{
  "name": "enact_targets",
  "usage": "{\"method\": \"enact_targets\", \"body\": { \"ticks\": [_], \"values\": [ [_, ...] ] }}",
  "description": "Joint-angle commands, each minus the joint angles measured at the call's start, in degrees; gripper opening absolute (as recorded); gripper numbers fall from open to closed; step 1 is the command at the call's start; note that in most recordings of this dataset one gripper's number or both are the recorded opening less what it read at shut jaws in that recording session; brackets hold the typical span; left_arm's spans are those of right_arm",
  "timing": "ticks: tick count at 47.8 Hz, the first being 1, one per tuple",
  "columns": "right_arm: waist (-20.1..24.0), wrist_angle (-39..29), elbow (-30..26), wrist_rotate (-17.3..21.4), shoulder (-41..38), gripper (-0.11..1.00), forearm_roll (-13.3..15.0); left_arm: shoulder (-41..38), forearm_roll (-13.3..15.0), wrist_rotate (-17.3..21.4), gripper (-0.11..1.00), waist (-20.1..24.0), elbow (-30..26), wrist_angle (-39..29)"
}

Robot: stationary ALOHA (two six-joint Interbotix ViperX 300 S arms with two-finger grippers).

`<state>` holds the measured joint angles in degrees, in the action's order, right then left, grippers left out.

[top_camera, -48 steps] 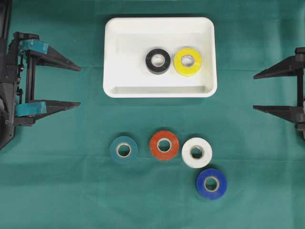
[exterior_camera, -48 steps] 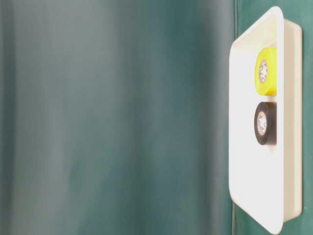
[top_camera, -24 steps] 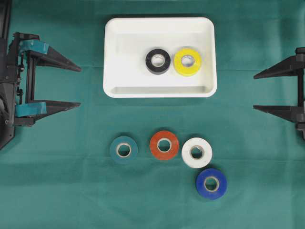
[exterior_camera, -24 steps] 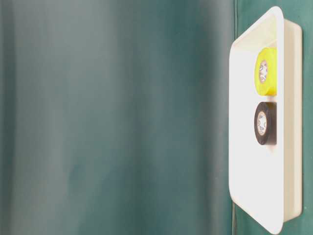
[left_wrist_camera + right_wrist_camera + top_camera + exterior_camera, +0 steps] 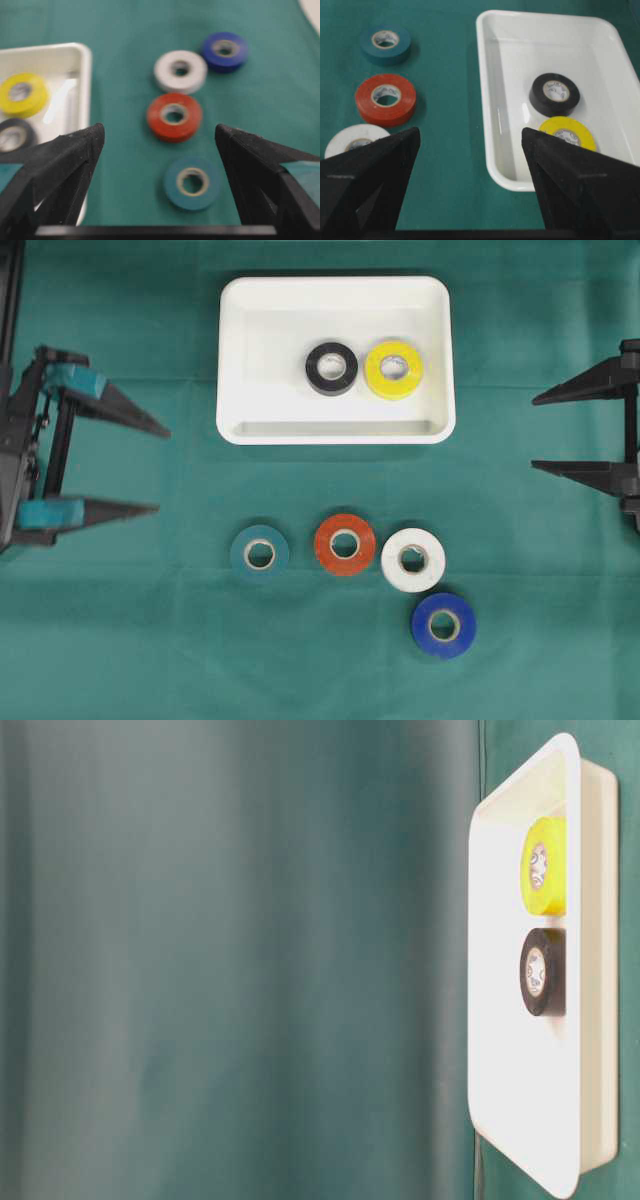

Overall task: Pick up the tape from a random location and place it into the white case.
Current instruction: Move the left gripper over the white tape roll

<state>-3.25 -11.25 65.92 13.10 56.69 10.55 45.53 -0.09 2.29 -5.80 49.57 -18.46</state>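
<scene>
The white case (image 5: 240,370) sits at the top middle of the green cloth and holds a black tape roll (image 5: 332,368) and a yellow tape roll (image 5: 393,370). Below it on the cloth lie a teal roll (image 5: 260,554), a red roll (image 5: 345,544), a white roll (image 5: 413,560) and a blue roll (image 5: 443,625). My left gripper (image 5: 160,469) is open and empty at the left edge. In the left wrist view the teal roll (image 5: 192,183) lies ahead between the open jaws. My right gripper (image 5: 535,432) is open and empty at the right edge.
The green cloth covers the whole table. The table-level view shows the case (image 5: 500,1020) on its side with the yellow roll (image 5: 543,866) and black roll (image 5: 541,972) in it. Open cloth lies between each gripper and the rolls.
My left gripper has shifted down and tilted toward the loose rolls, its fingers still as far apart. The right gripper and all rolls have not moved.
</scene>
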Motion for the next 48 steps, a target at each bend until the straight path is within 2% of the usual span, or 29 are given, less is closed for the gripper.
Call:
{"method": "enact_targets", "body": {
  "ticks": [1, 34, 48],
  "values": [
    [-0.1, 0.5, -1.1, 0.1, -0.2, 0.82, 0.1, 0.0, 0.1, -0.2, 0.97, -1.3, -0.7, 0.3],
    [-0.1, 0.4, -1.1, 0.0, -0.4, 0.82, 0.1, -0.2, 0.1, -0.2, 0.97, -1.6, -0.7, 0.5],
    [-0.1, 0.4, -1.1, 0.0, -0.4, 0.82, 0.2, -5.6, 0.1, -0.1, 0.97, -1.6, -2.7, 1.8]
  ]
}}
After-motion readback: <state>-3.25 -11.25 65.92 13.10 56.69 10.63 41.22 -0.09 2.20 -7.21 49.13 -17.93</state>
